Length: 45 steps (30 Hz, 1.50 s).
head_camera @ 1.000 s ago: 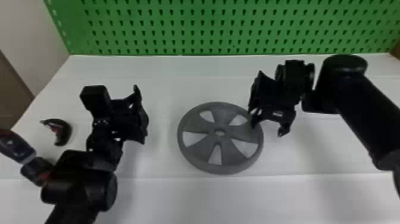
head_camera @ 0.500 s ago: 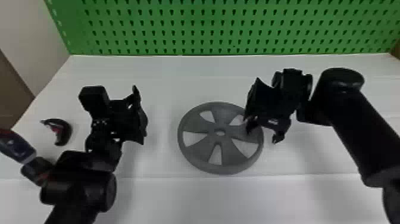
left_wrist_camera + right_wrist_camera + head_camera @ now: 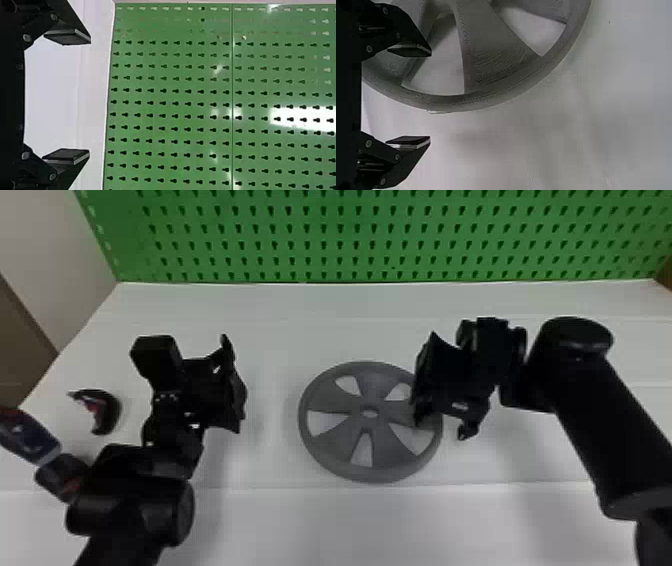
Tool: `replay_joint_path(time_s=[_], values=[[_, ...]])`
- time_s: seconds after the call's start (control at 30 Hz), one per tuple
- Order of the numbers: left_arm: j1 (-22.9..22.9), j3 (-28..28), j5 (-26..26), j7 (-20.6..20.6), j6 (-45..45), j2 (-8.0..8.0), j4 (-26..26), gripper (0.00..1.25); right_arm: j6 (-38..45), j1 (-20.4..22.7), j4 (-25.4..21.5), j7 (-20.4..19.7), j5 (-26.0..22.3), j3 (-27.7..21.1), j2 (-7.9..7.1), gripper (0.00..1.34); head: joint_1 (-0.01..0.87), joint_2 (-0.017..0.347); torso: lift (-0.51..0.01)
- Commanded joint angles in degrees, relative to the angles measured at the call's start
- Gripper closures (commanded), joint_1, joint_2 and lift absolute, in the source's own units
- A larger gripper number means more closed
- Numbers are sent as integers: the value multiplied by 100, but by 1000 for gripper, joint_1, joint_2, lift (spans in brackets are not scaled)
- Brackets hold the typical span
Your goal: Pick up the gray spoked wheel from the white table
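Head view: gray spoked wheel (image 3: 372,387) lies between left tool (image 3: 232,384) and right tool (image 3: 440,427), both spread; right overlaps its rim.

Soft, diffuse light leaves the white table (image 3: 280,530) pale and fairly evenly lit, with faint, soft-edged shadows near the black right arm (image 3: 600,425), while in the left wrist view the glossy green pegboard (image 3: 170,84) throws back white patches of glare.
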Motion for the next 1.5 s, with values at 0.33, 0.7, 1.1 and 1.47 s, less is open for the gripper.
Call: replay_joint_path(time_s=[0.33, 0.7, 1.1, 1.47], values=[[-18, -32, -16, 2, 7, 16, 0, 265, 41, -123, 51, 9, -67, 406, -149, 483, 806, 44, -98], [-9, -58, -16, 2, 7, 95, 0, 265, -108, -35, 95, 18, -15, 186, -61, 483, 806, 44, -98], [-18, -252, 46, 161, 7, 288, 0, 265, 103, 114, -37, 9, 609, -596, 273, 483, 806, 44, -98], [-27, -331, 125, 222, -1, 358, 0, 265, 199, 413, -424, 0, 926, -974, 423, 483, 806, 44, -98]])
